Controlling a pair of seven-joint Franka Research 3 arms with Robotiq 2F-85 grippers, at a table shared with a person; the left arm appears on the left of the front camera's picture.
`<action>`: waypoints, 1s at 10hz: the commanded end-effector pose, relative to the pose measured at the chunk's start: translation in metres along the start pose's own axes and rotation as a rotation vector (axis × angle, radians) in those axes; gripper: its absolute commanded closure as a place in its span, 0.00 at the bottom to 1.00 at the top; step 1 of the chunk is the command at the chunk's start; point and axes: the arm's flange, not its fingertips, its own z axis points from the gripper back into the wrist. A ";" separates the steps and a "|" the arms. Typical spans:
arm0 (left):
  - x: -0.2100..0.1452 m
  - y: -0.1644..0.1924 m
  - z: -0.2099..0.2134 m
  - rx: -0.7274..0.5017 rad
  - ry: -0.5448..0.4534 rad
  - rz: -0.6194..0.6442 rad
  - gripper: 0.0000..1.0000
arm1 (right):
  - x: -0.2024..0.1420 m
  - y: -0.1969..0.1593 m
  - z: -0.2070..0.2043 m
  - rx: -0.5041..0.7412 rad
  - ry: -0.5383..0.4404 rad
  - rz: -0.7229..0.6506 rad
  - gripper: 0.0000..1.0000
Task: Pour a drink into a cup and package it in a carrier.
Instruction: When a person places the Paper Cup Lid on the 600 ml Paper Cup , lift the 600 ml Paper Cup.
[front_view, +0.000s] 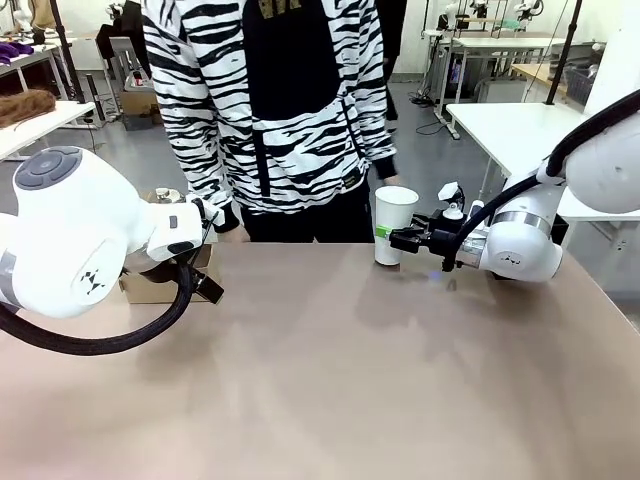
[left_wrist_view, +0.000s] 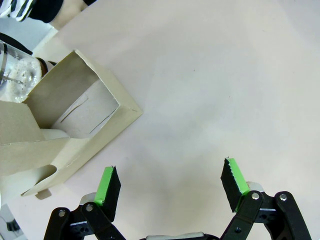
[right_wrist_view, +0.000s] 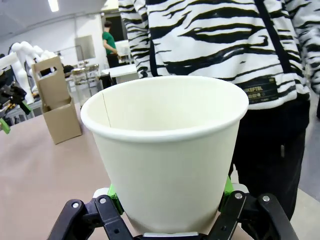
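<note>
- Right gripper (front_view: 402, 239) clamps the empty cup (front_view: 394, 214), far right.
- Left gripper (left_wrist_view: 172, 182) gapes empty beside the carrier (left_wrist_view: 75, 120), far left; the drink (left_wrist_view: 15, 70) stands just beyond.
- Pouring seems not yet begun; next, the drink must be grasped steadily.

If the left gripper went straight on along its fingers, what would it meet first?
Probably the bare table: the open left gripper points at it, with the carrier off to one side.
</note>
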 end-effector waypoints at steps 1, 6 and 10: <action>0.000 0.000 0.001 -0.002 -0.002 0.000 0.00 | 0.003 -0.001 -0.001 0.000 -0.008 -0.010 0.19; 0.000 0.000 0.001 -0.002 -0.002 0.000 0.00 | 0.003 -0.001 -0.001 0.000 -0.008 -0.010 0.19; 0.000 0.000 0.001 -0.002 -0.002 0.000 0.00 | 0.003 -0.001 -0.001 0.000 -0.008 -0.010 0.19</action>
